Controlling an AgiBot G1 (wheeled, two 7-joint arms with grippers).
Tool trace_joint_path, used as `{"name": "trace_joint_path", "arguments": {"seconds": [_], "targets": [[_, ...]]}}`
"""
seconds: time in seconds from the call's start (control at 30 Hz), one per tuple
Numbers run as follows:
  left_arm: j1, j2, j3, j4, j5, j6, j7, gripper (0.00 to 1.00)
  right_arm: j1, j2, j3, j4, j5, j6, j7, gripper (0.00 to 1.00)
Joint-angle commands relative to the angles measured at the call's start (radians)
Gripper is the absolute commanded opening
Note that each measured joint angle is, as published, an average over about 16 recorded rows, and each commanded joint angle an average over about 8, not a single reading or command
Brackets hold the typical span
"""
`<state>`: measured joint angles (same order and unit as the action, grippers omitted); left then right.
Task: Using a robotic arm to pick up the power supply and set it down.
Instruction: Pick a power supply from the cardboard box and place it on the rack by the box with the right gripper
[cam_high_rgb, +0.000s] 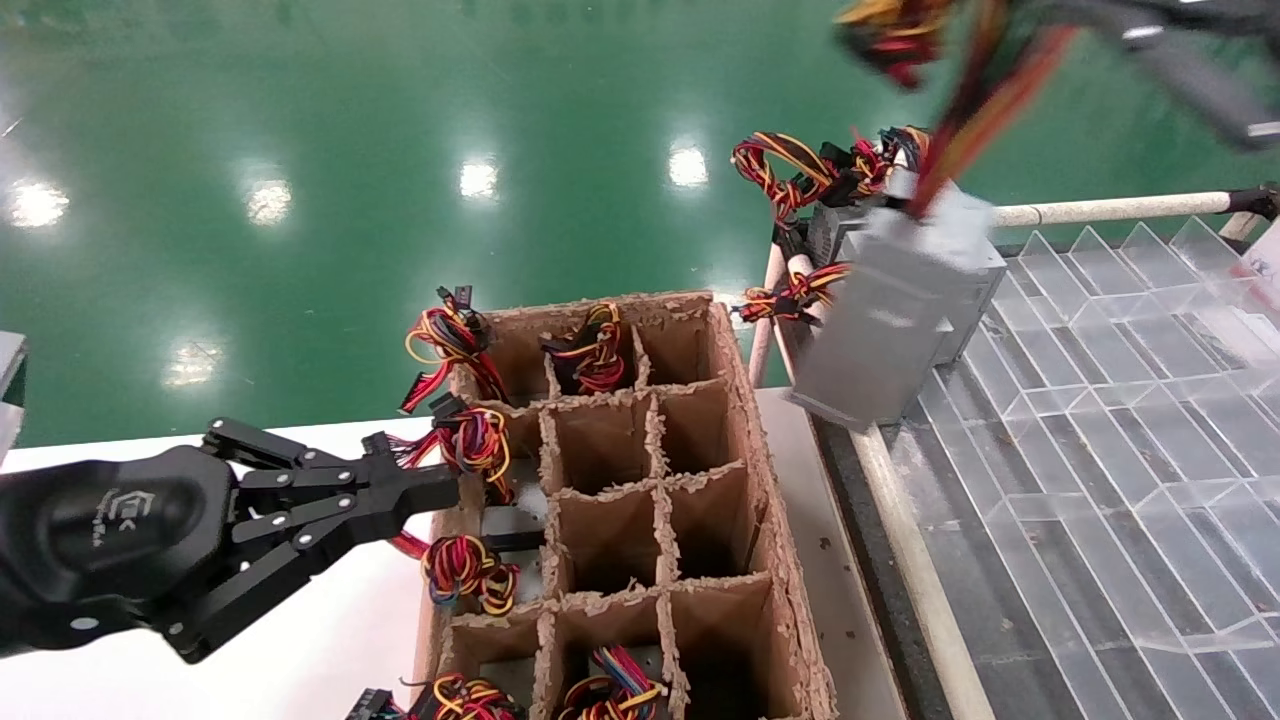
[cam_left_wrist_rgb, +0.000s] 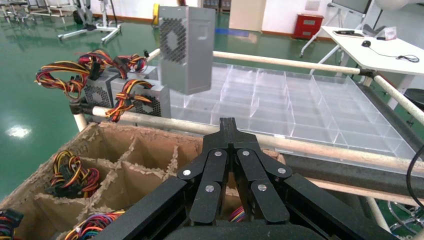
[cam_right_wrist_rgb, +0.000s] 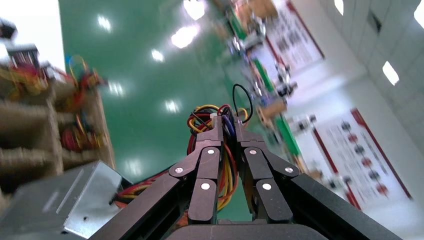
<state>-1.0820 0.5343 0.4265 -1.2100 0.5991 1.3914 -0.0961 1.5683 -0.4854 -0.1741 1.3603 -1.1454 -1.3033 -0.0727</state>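
Note:
The power supply (cam_high_rgb: 890, 310), a silver-grey metal box, hangs tilted in the air over the far-left corner of the clear tray. Its vent side shows in the left wrist view (cam_left_wrist_rgb: 187, 47). Its coloured wire bundle (cam_high_rgb: 960, 110) runs up to my right gripper (cam_high_rgb: 1030, 25) at the top right. The right gripper (cam_right_wrist_rgb: 227, 125) is shut on those wires (cam_right_wrist_rgb: 210, 150), and the grey box (cam_right_wrist_rgb: 65, 205) dangles below it. My left gripper (cam_high_rgb: 440, 490) is shut and holds nothing; it hovers beside the left wall of the cardboard box (cam_left_wrist_rgb: 229, 125).
A cardboard box (cam_high_rgb: 740, 420) with divider cells holds several other wire bundles. To its right lies a clear compartment tray (cam_high_rgb: 1100, 400) framed by white tubes (cam_high_rgb: 1100, 210). More grey boxes (cam_left_wrist_rgb: 125, 95) stand at the tray's far-left corner. A white table (cam_high_rgb: 330, 640) lies under the left arm.

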Motion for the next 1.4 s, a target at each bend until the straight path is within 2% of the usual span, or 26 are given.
{"name": "trace_joint_path", "arguments": {"seconds": [0.03, 0.27, 0.63, 1.03, 1.4], "targets": [[0.0, 0.0, 0.0, 0.0, 0.0, 0.0, 0.0, 0.0, 0.014, 0.04, 0.008, 0.0, -0.012, -0.012, 0.005, 0.0], [0.0, 0.0, 0.0, 0.0, 0.0, 0.0, 0.0, 0.0, -0.004, 0.12, 0.003, -0.001, -0.069, -0.025, 0.025, 0.0], [0.0, 0.0, 0.0, 0.0, 0.0, 0.0, 0.0, 0.0, -0.089, 0.171, -0.011, -0.002, -0.094, -0.036, 0.023, 0.0], [0.0, 0.0, 0.0, 0.0, 0.0, 0.0, 0.0, 0.0, -0.2, 0.153, -0.013, -0.004, -0.125, 0.07, 0.022, 0.0], [0.0, 0.0, 0.0, 0.0, 0.0, 0.0, 0.0, 0.0, -0.263, 0.119, -0.022, -0.004, -0.157, 0.152, 0.03, 0.0]]}}
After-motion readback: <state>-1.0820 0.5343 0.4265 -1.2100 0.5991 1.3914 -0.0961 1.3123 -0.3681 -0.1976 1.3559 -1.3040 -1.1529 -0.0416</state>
